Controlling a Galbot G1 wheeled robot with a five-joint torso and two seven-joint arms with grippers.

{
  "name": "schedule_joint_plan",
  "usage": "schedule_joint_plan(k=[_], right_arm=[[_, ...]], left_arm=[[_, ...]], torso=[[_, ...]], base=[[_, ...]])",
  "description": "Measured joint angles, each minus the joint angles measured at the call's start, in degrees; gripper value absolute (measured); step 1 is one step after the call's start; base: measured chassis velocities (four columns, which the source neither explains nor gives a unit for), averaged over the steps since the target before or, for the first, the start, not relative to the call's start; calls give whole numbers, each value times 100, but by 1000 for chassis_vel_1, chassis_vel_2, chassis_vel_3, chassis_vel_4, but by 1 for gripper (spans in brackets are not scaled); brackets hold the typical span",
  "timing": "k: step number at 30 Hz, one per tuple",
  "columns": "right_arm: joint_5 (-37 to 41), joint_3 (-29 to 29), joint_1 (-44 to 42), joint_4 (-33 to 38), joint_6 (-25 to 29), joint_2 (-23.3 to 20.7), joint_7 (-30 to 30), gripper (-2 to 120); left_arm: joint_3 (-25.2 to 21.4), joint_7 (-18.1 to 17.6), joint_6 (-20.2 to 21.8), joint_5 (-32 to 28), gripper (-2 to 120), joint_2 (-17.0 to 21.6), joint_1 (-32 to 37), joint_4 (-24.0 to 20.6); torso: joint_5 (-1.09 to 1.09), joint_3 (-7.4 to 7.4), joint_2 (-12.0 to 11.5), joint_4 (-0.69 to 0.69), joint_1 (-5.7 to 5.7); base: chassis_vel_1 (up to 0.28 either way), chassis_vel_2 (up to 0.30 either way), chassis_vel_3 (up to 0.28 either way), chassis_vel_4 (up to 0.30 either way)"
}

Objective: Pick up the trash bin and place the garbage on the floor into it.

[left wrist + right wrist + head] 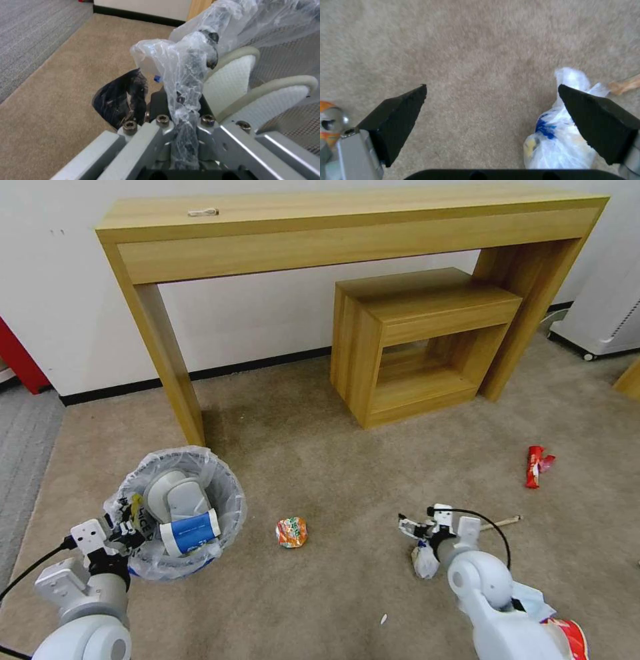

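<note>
Lower left of the head view: left gripper [123, 530] clamped on the rim and liner of the bin [177, 511], already loaded with slippers [177, 497] and cup [191, 531]. Lower right: right gripper [419, 528] spread wide over carpet [333, 460], white wrapper [560, 140] beside one finger. Wrapper probably light, soft, crushable; best pinched mid-body

My head camera looks down on the carpet [347, 473]; only the right wrist camera sits close above that same floor.
</note>
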Motion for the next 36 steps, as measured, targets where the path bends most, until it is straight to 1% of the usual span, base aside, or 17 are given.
schedule_joint_plan(k=[1, 3, 5, 7, 8, 11, 20, 21, 23, 24, 25, 27, 29, 31, 32, 35, 36], right_arm=[[-14, -30, 113, -192, -54, 19, 10, 100], [-30, -34, 147, -250, -98, 27, 31, 100], [-85, -21, 265, -435, -342, 32, 169, 100], [-87, -9, 280, -455, -388, 27, 196, 100], [-89, 35, 309, -519, -535, -16, 278, 100], [-136, 87, 311, -618, -631, -119, 301, 100], [-456, 111, 522, -1320, -518, -143, 24, 100], [-461, 111, 533, -1343, -516, -134, 7, 98], [-502, 109, 567, -1425, -509, -92, -57, 88], [-502, 109, 567, -1425, -509, -92, -57, 88], [-527, 108, 572, -1453, -504, -80, -70, 85], [-623, 106, 568, -1529, -488, -69, -118, 74], [-629, 106, 567, -1533, -487, -69, -120, 72], [-758, 107, 530, -1620, -464, -89, -181, 59], [-758, 107, 530, -1620, -464, -89, -181, 59], [-890, 136, 510, -1725, -341, -106, -267, 43], [-890, 136, 510, -1725, -341, -106, -267, 43]], left_arm=[[8, 2, 0, 23, 0, -6, -2, 3], [9, 2, 0, 27, 0, -7, -2, 3], [7, 2, 0, 47, 0, -7, -2, 9], [6, 2, 0, 49, 0, -7, -2, 12], [5, 2, 0, 53, 0, -7, -4, 26], [10, 2, 0, 64, 0, -16, -10, 62], [66, 9, 0, 71, 0, -25, -43, 92], [66, 9, 0, 70, 0, -24, -44, 94], [61, 12, 0, 49, 0, -18, -47, 103], [61, 12, 0, 49, 0, -18, -47, 103], [58, 13, 0, 40, 0, -16, -47, 106], [38, 16, -4, -2, 0, -6, -45, 116], [37, 16, -5, -6, 0, -5, -44, 116], [28, 25, -20, -52, 0, -1, -32, 125], [28, 25, -20, -52, 0, -1, -32, 125], [35, 31, -29, -61, 0, -4, -32, 125], [35, 31, -29, -61, 0, -4, -32, 125]], torso=[[0, 0, 0, 0, 0], [-1, 0, 0, 0, 0], [0, 0, 0, 0, 0], [0, 0, 0, 0, 0], [-1, 0, 0, 0, 0], [-1, 0, 0, 0, 0], [0, 0, 0, 0, 0], [1, 0, 0, 0, 0], [0, 0, 0, 0, 0], [0, 0, 0, 0, 0], [0, 0, 0, 0, 0], [0, 0, 0, 0, 0], [0, 0, 0, 0, 0], [-1, 0, 0, 0, 0], [-1, 0, 0, 0, 0], [0, 0, 0, 0, 0], [0, 0, 0, 0, 0]], base=[[0, 0, 0, 0], [0, 0, 0, 0], [0, 0, 0, 0], [0, 0, 0, 0], [0, 0, 0, 0], [0, 0, 0, 0], [0, 0, 0, 0], [0, 0, 0, 0], [0, 0, 0, 0], [0, 0, 0, 0], [0, 0, 0, 0], [0, 0, 0, 0], [0, 0, 0, 0], [0, 0, 0, 0], [0, 0, 0, 0], [0, 0, 0, 0], [0, 0, 0, 0]])
